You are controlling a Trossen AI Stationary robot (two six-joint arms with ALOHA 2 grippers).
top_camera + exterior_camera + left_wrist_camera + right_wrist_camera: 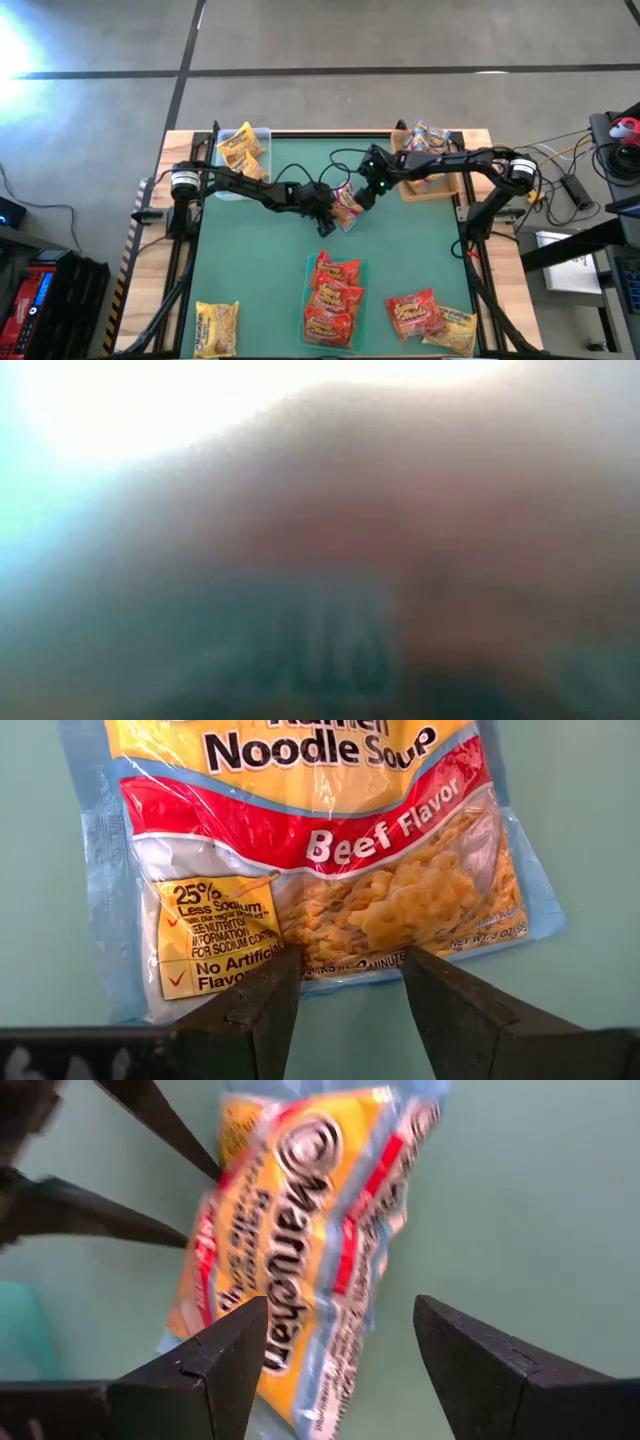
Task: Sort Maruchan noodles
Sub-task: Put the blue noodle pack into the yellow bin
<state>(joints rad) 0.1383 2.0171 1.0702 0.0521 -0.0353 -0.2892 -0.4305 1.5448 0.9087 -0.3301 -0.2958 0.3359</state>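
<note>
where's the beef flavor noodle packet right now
The beef flavor packet sits mid-table on the green mat in the high view, between the left gripper and right gripper.

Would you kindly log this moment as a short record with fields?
centre packet: beef-flavor noodle packet on the green mat at mid-table
left gripper: open, at the packet's edge
right gripper: open, over the same packet from the other side
clear bin: far left corner, holds yellow packets
wooden tray: far right corner, holds pale packets
near edge: red packets stacked mid-table
low view: shows nothing readable
</note>
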